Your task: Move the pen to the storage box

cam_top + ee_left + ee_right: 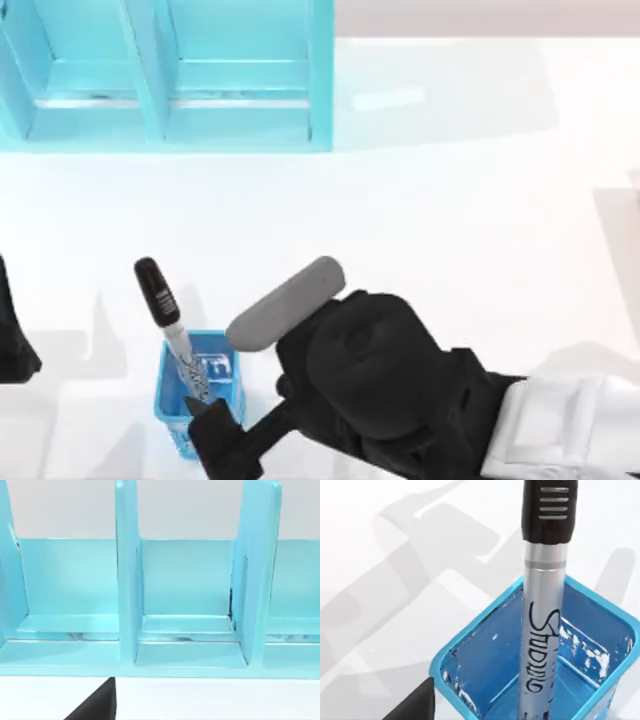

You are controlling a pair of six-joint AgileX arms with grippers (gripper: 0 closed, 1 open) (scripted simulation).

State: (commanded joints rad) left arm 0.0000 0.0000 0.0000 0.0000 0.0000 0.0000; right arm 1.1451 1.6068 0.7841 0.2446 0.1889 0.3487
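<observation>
The pen [171,328], with a black cap and a silver barrel carrying dark lettering, stands tilted inside the storage box [163,388], a small blue basket near the table's front left. Its cap sticks out well above the rim. In the right wrist view the pen [543,630] rises out of the basket [485,647], and one black fingertip [415,705] stays apart from the barrel. My right gripper [207,412] hangs open at the basket's front edge, its black arm stretching off to the right. My left arm [12,345] is parked at the left edge.
A large light-blue shelf unit [170,80] with upright dividers stands at the back left; the left wrist view faces its compartments [187,580]. White tabletop stretches across the middle and right. My right arm's bulk covers the front centre.
</observation>
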